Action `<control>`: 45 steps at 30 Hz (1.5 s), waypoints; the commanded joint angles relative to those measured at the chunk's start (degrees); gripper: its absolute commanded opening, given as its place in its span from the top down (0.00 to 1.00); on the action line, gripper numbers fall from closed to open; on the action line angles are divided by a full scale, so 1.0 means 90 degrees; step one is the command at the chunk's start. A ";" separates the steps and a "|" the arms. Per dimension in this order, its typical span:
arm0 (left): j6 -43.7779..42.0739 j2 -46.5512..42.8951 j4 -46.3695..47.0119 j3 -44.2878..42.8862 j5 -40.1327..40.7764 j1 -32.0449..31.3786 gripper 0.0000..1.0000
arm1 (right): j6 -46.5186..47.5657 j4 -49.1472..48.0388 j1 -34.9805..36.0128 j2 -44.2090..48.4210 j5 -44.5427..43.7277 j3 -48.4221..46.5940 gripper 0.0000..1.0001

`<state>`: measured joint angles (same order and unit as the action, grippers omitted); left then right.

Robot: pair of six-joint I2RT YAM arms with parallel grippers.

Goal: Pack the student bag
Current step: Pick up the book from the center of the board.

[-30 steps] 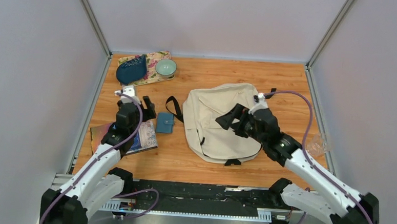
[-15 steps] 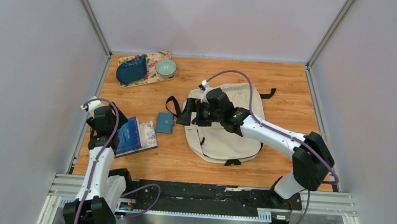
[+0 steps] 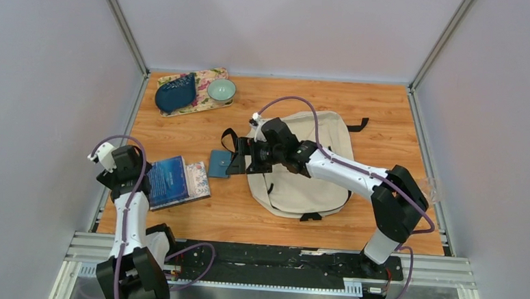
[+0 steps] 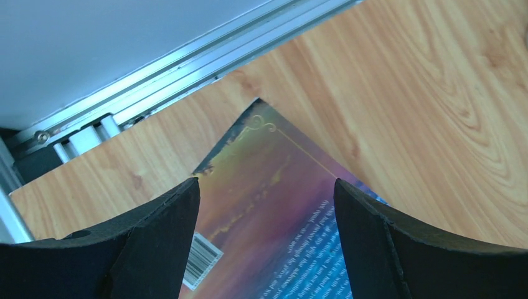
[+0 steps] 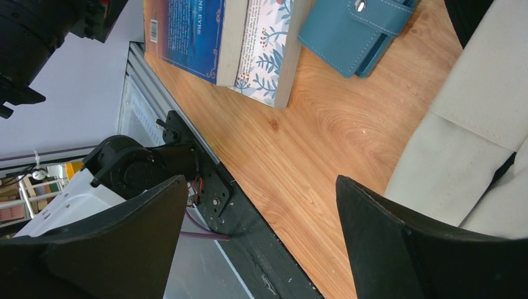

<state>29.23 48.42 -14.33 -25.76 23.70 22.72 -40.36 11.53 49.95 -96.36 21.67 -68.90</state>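
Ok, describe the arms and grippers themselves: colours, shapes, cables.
The left arm and right arm have white links and black joints. A purple cable loops along each. The left gripper and right gripper each have two broad, matte black, wedge-shaped fingers.

Top view: the right arm covers the upper left part of the student bag.
Left wrist view: the fingers of the left gripper and the lower edge cut off the book. Its small print is unreadable.
Right wrist view: the top edge crops the blue wallet.
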 commanded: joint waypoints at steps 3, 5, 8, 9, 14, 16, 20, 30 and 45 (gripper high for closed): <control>0.0345 0.0059 -0.0244 -0.0039 0.0100 0.0503 0.14 | 0.0529 0.0447 0.0026 -0.0338 0.0424 -0.0771 0.09; 0.0307 0.0098 -0.0205 -0.0019 0.0111 0.0707 0.14 | 0.0588 0.0516 0.0006 -0.0397 0.0434 -0.0830 0.09; 0.0248 0.0254 -0.0166 -0.0038 -0.0084 0.1019 0.13 | 0.0607 0.0477 0.0016 -0.0456 0.0502 -0.0840 0.09; 0.0258 0.0351 -0.0156 -0.0019 -0.0124 0.1088 0.13 | 0.0598 0.0457 0.0016 -0.0485 0.0522 -0.0840 0.09; 0.0297 0.0567 -0.0010 0.0196 -0.0836 0.1489 0.12 | 0.0530 0.0379 0.0016 -0.0622 0.0639 -0.0899 0.09; 0.0287 0.0596 0.0214 0.0371 -0.1205 0.1518 0.12 | 0.0510 0.0340 0.0016 -0.0651 0.0629 -0.0918 0.09; 0.0258 0.0694 0.0420 0.0577 -0.1880 0.1538 0.12 | 0.0597 0.0330 0.0016 -0.0778 0.0639 -0.1055 0.09; 0.0296 0.0401 0.0645 0.1016 -0.3307 0.1528 0.14 | 0.0452 -0.0167 0.0065 -0.1519 0.1127 -0.1777 0.09; 0.0336 0.0059 0.0625 0.1299 -0.3698 0.1528 0.16 | -0.1802 -0.2383 0.0377 -0.3140 0.1820 -0.2012 0.09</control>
<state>30.98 49.12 -5.93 -16.05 -4.71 36.99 -47.33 1.32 53.71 -121.75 35.55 -87.26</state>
